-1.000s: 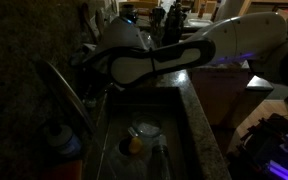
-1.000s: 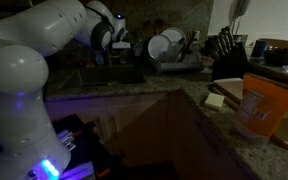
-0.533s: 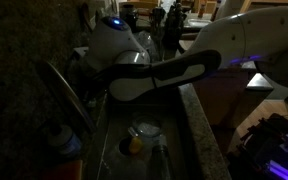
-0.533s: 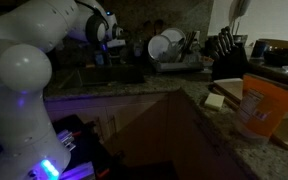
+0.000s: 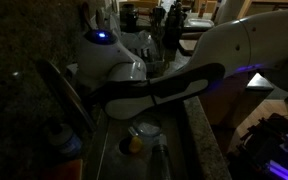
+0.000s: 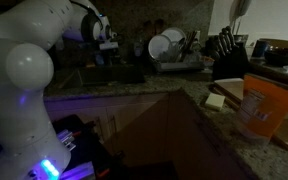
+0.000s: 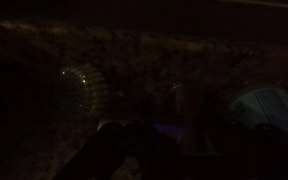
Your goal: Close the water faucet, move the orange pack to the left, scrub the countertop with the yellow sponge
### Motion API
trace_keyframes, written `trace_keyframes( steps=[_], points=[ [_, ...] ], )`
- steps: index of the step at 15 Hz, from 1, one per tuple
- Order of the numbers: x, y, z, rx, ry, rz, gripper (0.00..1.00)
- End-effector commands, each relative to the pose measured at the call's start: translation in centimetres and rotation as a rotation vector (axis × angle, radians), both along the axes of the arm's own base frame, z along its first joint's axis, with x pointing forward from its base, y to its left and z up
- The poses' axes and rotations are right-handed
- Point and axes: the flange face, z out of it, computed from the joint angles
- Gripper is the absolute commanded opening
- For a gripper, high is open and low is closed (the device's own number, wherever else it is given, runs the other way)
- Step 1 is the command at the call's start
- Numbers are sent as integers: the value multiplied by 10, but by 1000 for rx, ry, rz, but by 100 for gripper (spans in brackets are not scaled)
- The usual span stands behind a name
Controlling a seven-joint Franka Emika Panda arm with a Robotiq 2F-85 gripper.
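The long, slanting, shiny grey metal water faucet (image 5: pixel 69 100) leans out over the steel sink (image 5: pixel 112 152). In the sink lie a round white dish (image 5: pixel 145 130) and, just beside it, a yellow-orange lump (image 5: pixel 133 146). A dark-capped bluish bottle (image 5: pixel 62 140) stands at the sink's edge, below the faucet. The white robot arm (image 5: pixel 164 85) stretches across above the sink, and its end is held low over the sink's far side, close to the wall in an exterior view (image 6: pixel 106 40). The jaws are small and dark in every view, but they stand about half open, with nothing held between them. I cannot tell whether they are moving.

The dark, glossy, speckled stone surface (image 6: pixel 174 105) runs on from the sink and round a corner. The soft, boxy orange pack (image 6: pixel 264 105) stands upright on it, well apart from the sink. The flat, pale yellow rectangular sponge (image 6: pixel 216 100) lies just beside the pack, on the side toward the sink. A dish rack with white plates (image 6: pixel 169 48) sits near the sink, and a black knife block (image 6: pixel 224 55) stands beyond the rack.

The wrist view is nearly black. It shows speckled stone, a round glinting shape (image 7: pixel 79 90), a pale bluish shape and the dark jaws.
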Motion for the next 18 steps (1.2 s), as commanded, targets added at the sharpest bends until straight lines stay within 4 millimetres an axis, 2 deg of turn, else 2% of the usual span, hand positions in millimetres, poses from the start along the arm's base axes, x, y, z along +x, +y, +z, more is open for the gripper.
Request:
trace_keyframes(
  steps=[1,3,5,9,11,12,16,17,18],
  points=[
    [7,-19,24,-118,-69,-107,85],
    [13,-36,45,-173,-121,-179,99],
    [15,-56,67,-211,-120,-291,100],
    [4,-97,88,-287,-49,-490,100],
    [-8,-114,94,-316,5,-590,100],
    [12,-91,89,-269,-36,-516,100],
    [-1,-105,96,-298,-12,-575,100],
    [4,-114,90,-331,-27,-638,100],
    [8,-130,93,-359,-88,-707,100]
  ],
)
